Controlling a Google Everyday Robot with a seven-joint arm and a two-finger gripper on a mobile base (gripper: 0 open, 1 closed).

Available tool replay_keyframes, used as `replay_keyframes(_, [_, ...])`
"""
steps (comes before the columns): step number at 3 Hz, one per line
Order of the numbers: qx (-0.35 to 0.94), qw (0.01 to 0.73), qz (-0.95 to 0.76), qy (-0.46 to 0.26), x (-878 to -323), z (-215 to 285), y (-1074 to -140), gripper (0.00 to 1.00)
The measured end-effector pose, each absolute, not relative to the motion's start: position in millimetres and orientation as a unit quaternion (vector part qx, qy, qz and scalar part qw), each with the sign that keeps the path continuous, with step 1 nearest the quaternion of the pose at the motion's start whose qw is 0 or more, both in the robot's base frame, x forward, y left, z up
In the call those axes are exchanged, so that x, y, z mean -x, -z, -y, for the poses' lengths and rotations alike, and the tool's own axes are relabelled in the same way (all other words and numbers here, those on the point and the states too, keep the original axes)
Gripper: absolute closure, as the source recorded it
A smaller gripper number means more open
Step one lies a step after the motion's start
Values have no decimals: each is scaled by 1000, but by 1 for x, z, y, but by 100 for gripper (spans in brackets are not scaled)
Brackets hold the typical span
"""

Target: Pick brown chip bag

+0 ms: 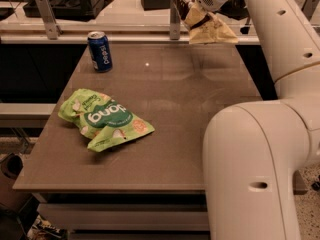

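The brown chip bag [196, 15] hangs in the air above the far right part of the table [165, 114], dark brown in the middle with cream-yellow ends. My gripper [202, 6] is at the top of the view, shut on the bag's middle, with the lower cream end dangling below it. The bag is clear of the tabletop. My white arm runs down the right side of the view.
A bright green chip bag [102, 119] lies on the table's left half. A blue soda can [100, 51] stands upright at the far left corner. A counter with metal posts [47, 16] runs behind the table.
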State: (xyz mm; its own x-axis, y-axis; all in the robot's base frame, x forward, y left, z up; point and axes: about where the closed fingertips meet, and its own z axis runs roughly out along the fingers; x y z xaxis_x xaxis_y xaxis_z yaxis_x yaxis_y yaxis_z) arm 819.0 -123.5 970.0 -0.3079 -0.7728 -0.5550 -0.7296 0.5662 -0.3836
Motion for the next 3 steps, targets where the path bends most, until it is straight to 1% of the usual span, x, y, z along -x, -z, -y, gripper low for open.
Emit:
replay_keyframes(1, [458,374,-805,48,-808,135,-995,100])
replay_keyframes(2, [469,404,-783,63,-779,137,-1029,100])
replay_keyframes(3, [471,401,-783,61,-778,134,-1025,100])
